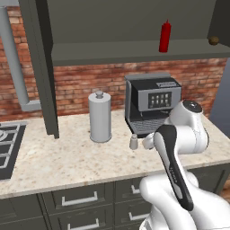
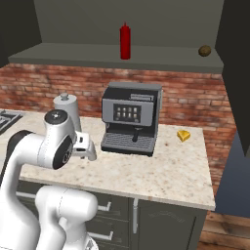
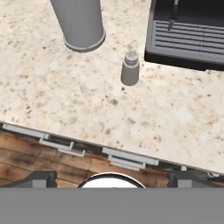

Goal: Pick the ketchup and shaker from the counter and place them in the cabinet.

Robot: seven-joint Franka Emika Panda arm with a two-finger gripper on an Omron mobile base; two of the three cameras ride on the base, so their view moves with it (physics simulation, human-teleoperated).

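The ketchup (image 1: 165,37) stands upright on the flat shelf of the cabinet (image 1: 134,51), toward the right side, with a small round brown object farther right. In the right base view the same red bottle (image 2: 125,42) sits near the middle of the shelf, above the coffee machine (image 2: 131,118).

The shaker (image 1: 134,142) stands upright on the surface (image 1: 67,157), just in front of the left front corner of the coffee machine's drip tray and to the right of the tall grey lidded canister (image 1: 99,117), apart from both. In the hand view the shaker (image 3: 130,68) stands near the middle top, between the canister's base (image 3: 81,24) and the black drip tray (image 3: 188,39), touching neither.

The claw (image 3: 111,178) hangs over the front edge of the surface, above the drawers and their silver bar handles (image 3: 124,157), well short of the shaker. Its two dark fingertips (image 3: 37,178) sit wide apart at the bottom corners of the hand view, with nothing between them.

A small yellow object (image 2: 183,135) lies on the surface to the right of the coffee machine. A stovetop (image 1: 6,148) sits at the far left of the surface.
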